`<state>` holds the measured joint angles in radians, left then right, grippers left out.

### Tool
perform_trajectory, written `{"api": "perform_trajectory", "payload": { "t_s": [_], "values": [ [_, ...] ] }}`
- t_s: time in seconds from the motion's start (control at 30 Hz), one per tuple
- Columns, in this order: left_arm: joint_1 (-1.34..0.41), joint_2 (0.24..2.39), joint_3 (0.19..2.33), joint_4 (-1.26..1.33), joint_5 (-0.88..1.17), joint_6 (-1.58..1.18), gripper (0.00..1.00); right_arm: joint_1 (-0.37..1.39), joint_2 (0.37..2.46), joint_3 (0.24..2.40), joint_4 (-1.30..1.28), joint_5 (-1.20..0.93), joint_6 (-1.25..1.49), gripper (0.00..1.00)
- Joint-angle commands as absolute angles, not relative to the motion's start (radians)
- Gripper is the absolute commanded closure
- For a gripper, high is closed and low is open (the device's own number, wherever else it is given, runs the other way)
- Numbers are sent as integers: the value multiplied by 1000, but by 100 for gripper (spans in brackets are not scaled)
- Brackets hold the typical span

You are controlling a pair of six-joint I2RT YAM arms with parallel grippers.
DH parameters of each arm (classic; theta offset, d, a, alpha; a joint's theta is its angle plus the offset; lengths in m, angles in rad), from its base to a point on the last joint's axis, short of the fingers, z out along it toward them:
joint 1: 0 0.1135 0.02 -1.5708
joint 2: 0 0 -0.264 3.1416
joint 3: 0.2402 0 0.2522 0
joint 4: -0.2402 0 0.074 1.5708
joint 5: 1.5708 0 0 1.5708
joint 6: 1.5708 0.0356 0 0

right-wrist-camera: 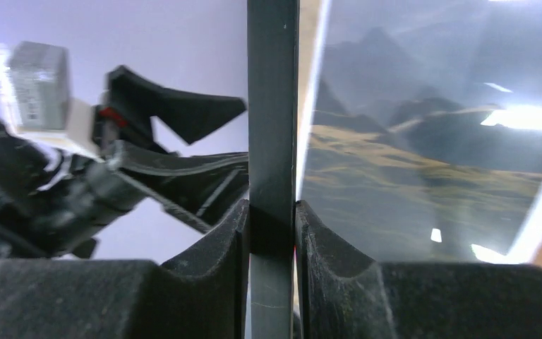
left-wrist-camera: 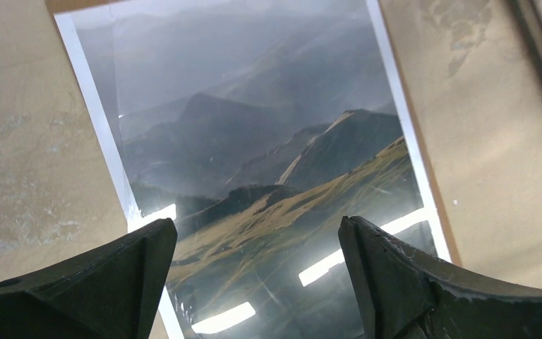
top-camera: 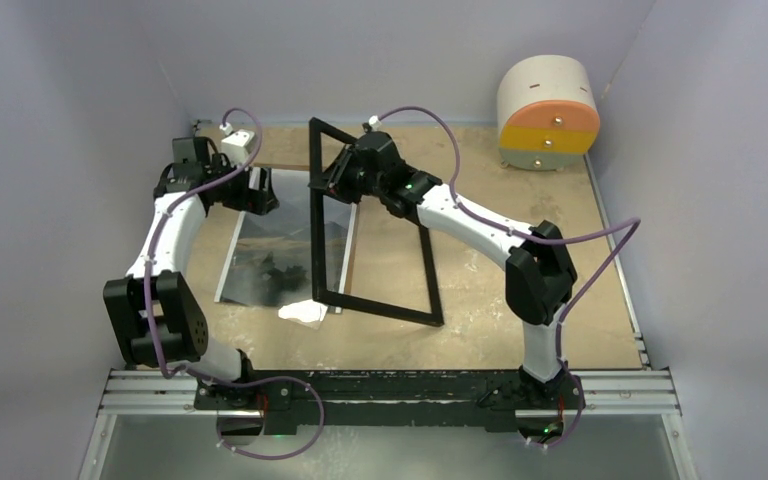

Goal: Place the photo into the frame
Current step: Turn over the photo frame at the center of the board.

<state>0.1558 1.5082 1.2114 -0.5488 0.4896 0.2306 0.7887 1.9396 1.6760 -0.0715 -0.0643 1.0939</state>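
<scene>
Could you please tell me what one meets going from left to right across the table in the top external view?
photo → frame → round orange-and-yellow container

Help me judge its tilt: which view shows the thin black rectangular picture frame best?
Top external: the whole thin black rectangular picture frame shows, tilted up, gripped by the right hand. Right wrist shows only one bar, clamped between that hand's fingers. Left wrist shows the glossy mountain photo, no clear frame.
</scene>
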Motion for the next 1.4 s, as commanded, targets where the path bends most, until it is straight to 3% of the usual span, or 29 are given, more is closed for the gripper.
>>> {"api": "perform_trajectory", "payload": {
  "t_s": [0.0,0.23,0.57,0.63,0.8,0.97,1.13,1.37],
  "values": [
    [150,1453,1278,-569,561,186,7,802,1917,1734,153,-187,1270,100],
    [123,1446,1349,-564,578,125,7,802,1922,1743,302,-277,1382,100],
    [8,1472,1439,-488,464,9,7,771,1867,1555,488,-349,1510,100],
    [-28,1474,1447,-475,443,8,7,758,1858,1531,503,-367,1518,91],
    [-81,1490,1491,-453,414,-27,6,712,1831,1463,529,-445,1513,56],
    [-140,1528,1543,-449,399,-40,6,666,1788,1433,455,-517,1433,32],
    [-196,1568,1575,-445,370,-40,6,608,1694,1379,360,-532,1336,19],
    [-273,1622,1639,-451,329,-41,6,553,1629,1465,100,-563,1132,17]
  ]
}}
